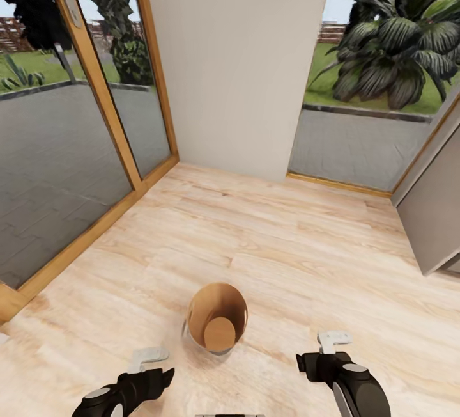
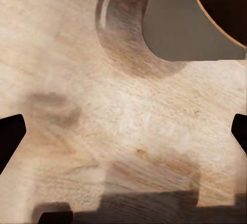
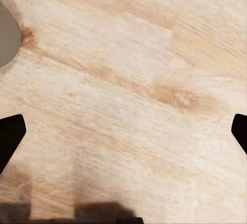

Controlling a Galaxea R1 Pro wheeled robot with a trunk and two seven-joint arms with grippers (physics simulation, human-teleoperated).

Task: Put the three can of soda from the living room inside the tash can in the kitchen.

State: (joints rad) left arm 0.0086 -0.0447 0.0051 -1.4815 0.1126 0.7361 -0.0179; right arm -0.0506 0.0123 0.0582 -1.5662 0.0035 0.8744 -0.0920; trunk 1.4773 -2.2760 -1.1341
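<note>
A pale wood-plank floor (image 1: 287, 238) is bounded by wood-framed glass doors (image 1: 96, 116) and a white wall (image 1: 236, 59), with the upright, tan-lined round bin (image 1: 217, 318) standing mouth-up between the widely opened left tool (image 1: 150, 366) and right tool (image 1: 332, 350), its dark outer wall seen from the left wrist.

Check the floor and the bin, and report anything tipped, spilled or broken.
Nothing stands out. The trash can stands upright on the pale wood floor, with no can visible inside and no spill around it.
</note>
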